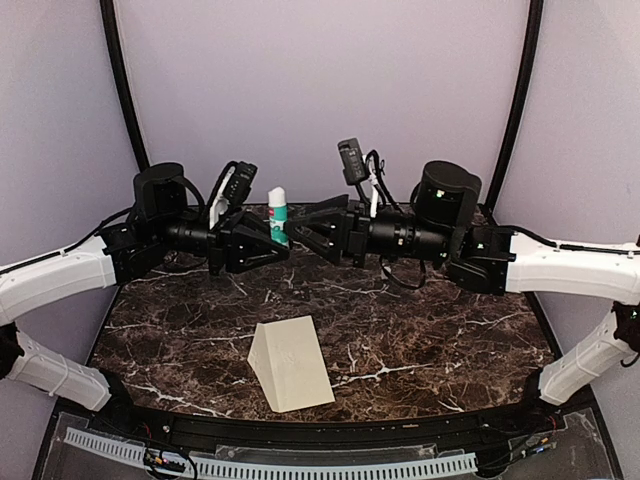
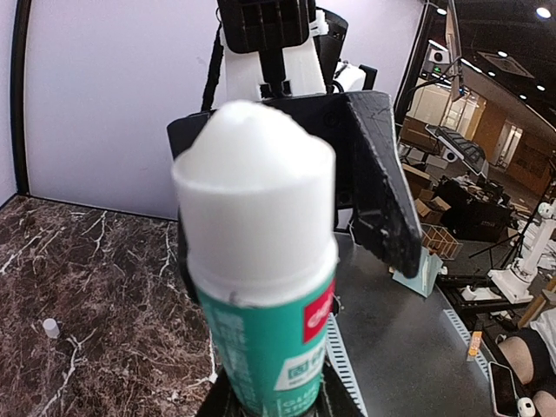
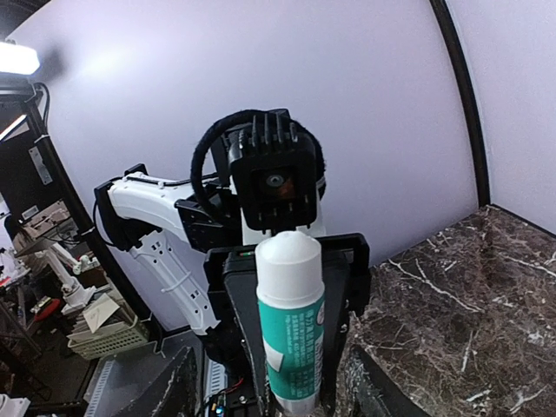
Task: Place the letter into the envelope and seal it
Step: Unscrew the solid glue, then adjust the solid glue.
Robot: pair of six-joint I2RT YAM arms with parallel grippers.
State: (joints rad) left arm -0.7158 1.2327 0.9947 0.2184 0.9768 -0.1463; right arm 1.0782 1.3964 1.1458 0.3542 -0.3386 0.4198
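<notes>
We see the left hand (image 1: 272, 245) clamped on the glue stick (image 1: 278, 210). The right hand (image 1: 300, 232) gapes empty beside it.

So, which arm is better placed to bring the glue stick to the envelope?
Left, probably: the left gripper is shut on the glue stick, while the right gripper stands open beside it, empty.
</notes>
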